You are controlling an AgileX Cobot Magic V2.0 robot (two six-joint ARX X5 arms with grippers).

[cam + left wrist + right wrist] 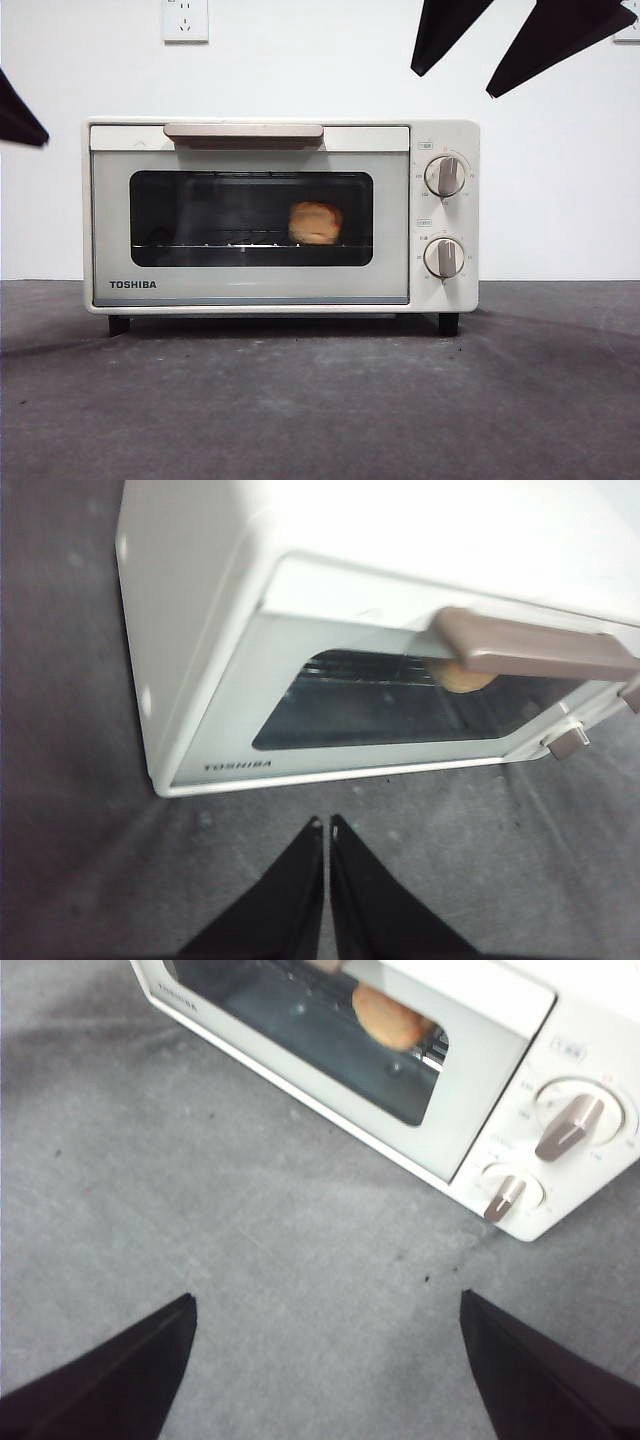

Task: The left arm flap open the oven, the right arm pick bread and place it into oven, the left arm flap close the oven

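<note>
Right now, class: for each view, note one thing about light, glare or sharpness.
Front view: sharp and evenly lit; the oven casts a soft shadow under its feet, and the bread shows through the dark glass. Left wrist view: the oven's top is washed out white, edges soft. Right wrist view: the knobs blur slightly.

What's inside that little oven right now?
Through the closed door's glass, the oven holds one bread loaf resting on the wire rack, right of the window's centre. The loaf's back and the oven's deeper interior are too dark to see.
</note>
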